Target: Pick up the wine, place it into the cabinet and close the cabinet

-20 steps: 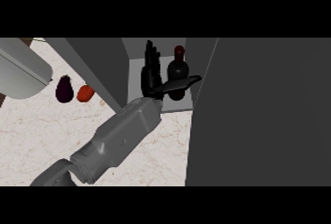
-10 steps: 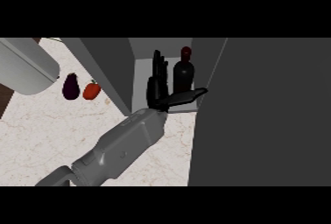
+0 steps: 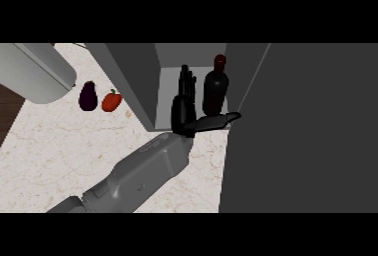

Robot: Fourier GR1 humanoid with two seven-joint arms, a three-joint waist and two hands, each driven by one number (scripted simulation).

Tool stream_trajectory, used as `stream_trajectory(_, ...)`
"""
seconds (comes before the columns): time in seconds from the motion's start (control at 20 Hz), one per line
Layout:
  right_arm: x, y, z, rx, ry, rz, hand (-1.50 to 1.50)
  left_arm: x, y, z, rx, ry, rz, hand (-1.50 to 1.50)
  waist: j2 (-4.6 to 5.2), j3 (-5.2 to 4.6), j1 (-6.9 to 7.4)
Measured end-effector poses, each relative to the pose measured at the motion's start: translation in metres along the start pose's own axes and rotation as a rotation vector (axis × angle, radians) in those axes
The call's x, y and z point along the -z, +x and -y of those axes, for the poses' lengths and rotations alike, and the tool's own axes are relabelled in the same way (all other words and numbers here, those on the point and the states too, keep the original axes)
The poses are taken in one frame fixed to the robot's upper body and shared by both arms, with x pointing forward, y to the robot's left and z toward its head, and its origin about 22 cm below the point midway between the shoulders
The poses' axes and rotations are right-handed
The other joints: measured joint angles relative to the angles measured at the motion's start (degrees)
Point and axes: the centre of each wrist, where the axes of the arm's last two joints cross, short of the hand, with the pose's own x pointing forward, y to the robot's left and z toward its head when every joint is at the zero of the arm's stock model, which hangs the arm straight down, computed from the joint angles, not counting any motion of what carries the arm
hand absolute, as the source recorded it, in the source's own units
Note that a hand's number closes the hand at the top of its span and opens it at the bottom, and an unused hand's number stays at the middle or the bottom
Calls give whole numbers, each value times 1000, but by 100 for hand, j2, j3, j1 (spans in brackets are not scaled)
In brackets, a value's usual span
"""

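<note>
1. The wine bottle (image 3: 215,89) stands upright inside the open cabinet (image 3: 136,75), on its pale floor. It is dark, with a reddish cap on top.
2. The left robot hand (image 3: 184,107) reaches into the same opening, just to the left of the bottle. Its fingers (image 3: 187,82) are straight, pressed side by side and pointing towards the back of the cabinet.
3. The thumb (image 3: 218,120) is spread wide to the right and lies across the front of the opening, just below the bottle's foot. Its tip is near the edge of the cabinet door (image 3: 310,130).
4. The hand is not curled round the bottle. The fingers run along the bottle's left side, very close to it, but from here I cannot tell whether they touch the glass.
5. The grey forearm (image 3: 144,172) slants up from the lower left, over the marbled desk (image 3: 59,145).
6. The door is a big dark panel, swung open and filling the right side of the view.
7. Left of the cabinet and well apart from the hand, a dark purple aubergine (image 3: 88,96) and a red pepper (image 3: 111,101) stand just beside each other on the desk.
8. A large pale grey cylinder (image 3: 37,72) lies tilted at the upper left, near the aubergine.
</note>
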Motion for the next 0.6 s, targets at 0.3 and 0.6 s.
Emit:
stream_trajectory(0.3, -1, 5, 7, -3, -16, -2, -150, -20, -8, -7, -8, -20, 13, -150, -19, 1, 89)
stream_trajectory(0.6, 1, 2, 8, -13, -35, -6, -150, -40, -5, -16, -22, -66, 30, -150, -35, 0, 156)
